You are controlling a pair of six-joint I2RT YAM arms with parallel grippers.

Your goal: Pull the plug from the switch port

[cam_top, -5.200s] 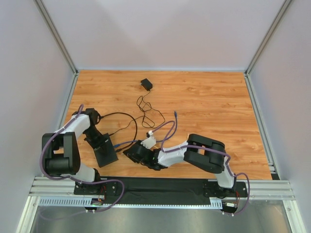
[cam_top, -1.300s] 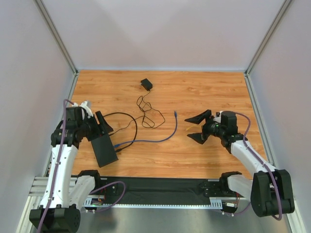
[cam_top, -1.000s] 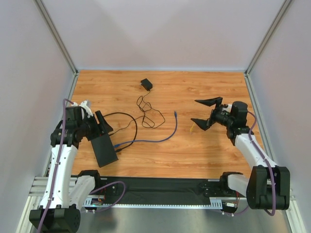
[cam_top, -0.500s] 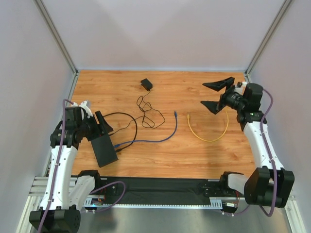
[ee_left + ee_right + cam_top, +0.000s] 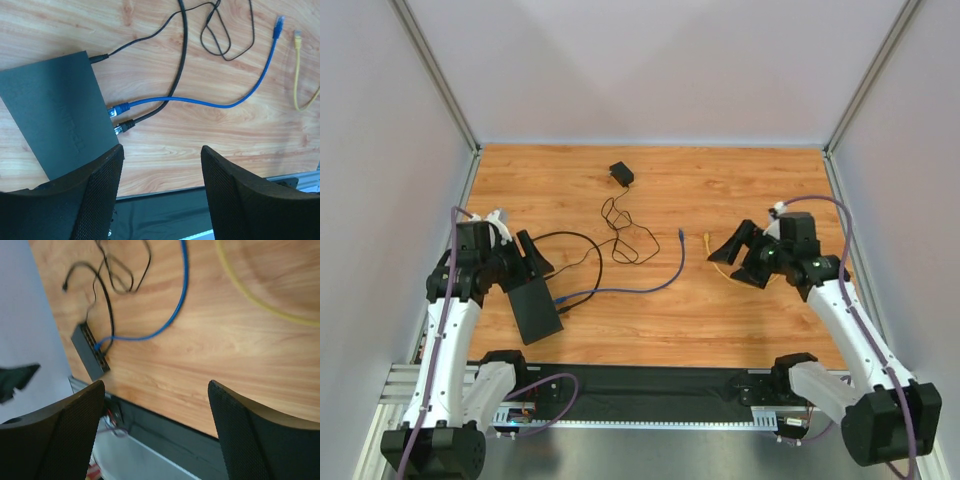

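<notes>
The switch (image 5: 536, 311) is a flat black box lying at the left front of the table. A blue plug (image 5: 118, 109) and a black plug (image 5: 125, 126) sit in sockets on its narrow edge. The blue cable (image 5: 640, 290) runs right, to a free end near the table's middle. My left gripper (image 5: 531, 254) hovers open high above the switch's far end, holding nothing. In its wrist view the switch (image 5: 55, 117) lies left of the fingers. My right gripper (image 5: 737, 261) is open and empty, raised over a loose yellow cable (image 5: 708, 241). The right wrist view shows the switch (image 5: 90, 352) far off.
A small black adapter block (image 5: 621, 173) lies at the back, and its thin black lead (image 5: 620, 235) coils toward the middle. A thicker black cable (image 5: 582, 262) loops from the switch. Grey walls close in three sides. A black mat (image 5: 650, 382) runs along the near edge.
The right arm swung from near the switch out to the right, now over the yellow cable, and its jaws opened. The left arm rose and its jaws opened; the switch stayed put.
</notes>
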